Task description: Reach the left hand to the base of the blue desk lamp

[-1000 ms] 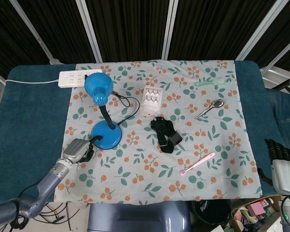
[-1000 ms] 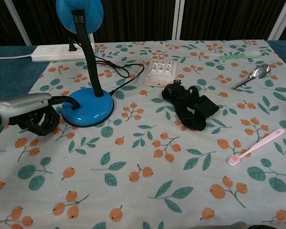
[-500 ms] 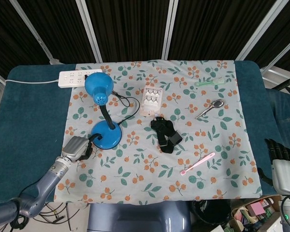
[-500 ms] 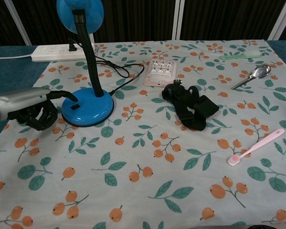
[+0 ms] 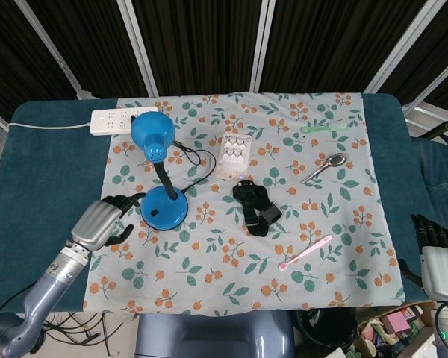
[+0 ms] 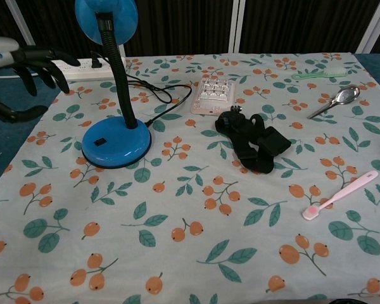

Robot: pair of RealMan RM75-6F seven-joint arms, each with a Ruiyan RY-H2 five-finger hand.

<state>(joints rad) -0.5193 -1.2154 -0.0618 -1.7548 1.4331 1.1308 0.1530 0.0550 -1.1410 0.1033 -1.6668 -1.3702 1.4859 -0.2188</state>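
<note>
The blue desk lamp stands on the left of the floral cloth, its round base (image 5: 164, 209) (image 6: 116, 143) under a black gooseneck and a blue shade (image 5: 151, 136). My left hand (image 5: 97, 222) (image 6: 19, 73) hovers to the left of the base, lifted above the cloth. Its dark fingers (image 5: 125, 201) are spread toward the base without touching it, and it holds nothing. My right hand (image 5: 435, 257) hangs off the table's near right corner, fingers straight and empty.
A white power strip (image 5: 122, 119) lies behind the lamp, with the black cord (image 6: 168, 95) looping to it. Mid-cloth are a blister pack (image 5: 235, 153) and a black strap (image 5: 256, 207). Further right lie a pink toothbrush (image 5: 306, 252), a spoon (image 5: 325, 166) and a green comb (image 5: 323, 127).
My left hand, which had a finger on the base's left rim, has lifted off the cloth, risen straight up and spread its fingers. The lamp and right hand have not moved.
</note>
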